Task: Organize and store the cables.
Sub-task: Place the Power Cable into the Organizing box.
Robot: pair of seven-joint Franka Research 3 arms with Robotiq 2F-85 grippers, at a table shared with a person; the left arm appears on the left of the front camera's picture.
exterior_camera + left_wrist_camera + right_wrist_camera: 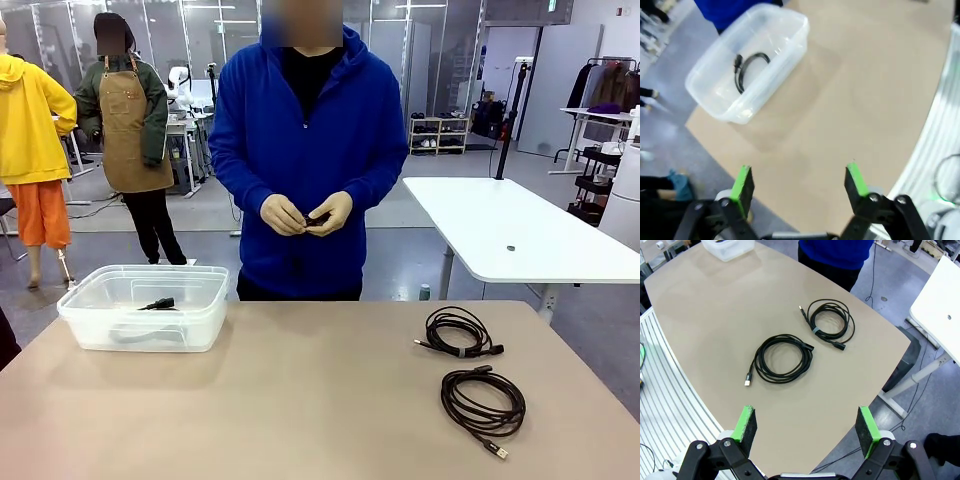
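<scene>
**Surface.** Beige table (290, 410), matte, with rounded corners and a bare middle.

**Room.** Grey floor (420, 265) all round. A white table (520, 225) stands well apart beyond the far right corner. Glass partitions (400, 40) line the back wall. A white ribbed panel (670, 390) runs beside the beige table on the robot's side.

**Item 1.** Clear plastic bin (95, 325), lidless, on the far left part of the table. Inside it, one looped black cable (158, 303) lies flat on the bin floor.

**Item 2.** Banded cable (458, 333), black and coiled, flat on the right part of the table. It is the farther of the two coils, and a pale band cinches one side.

**Item 3.** USB cable (484, 400), dark and coiled, flat on the table. It lies just nearer the robot than the banded cable and does not touch it. Its metal plug points toward the near edge.

**Item 4.** Person in a blue hooded top (300, 120), standing at the far edge between the bin and the coils. The right hand (282, 214) and left hand (332, 211) meet at waist height, pinching a small dark item whose kind cannot be told.

**Item 5.** Left gripper (800, 181), fingers spread wide with nothing between the green pads. It is high over bare tabletop, with the bin beyond it.

**Item 6.** Right gripper (807, 426), fingers likewise spread and empty. It is high over the table's edge, with both coils beyond it.
</scene>
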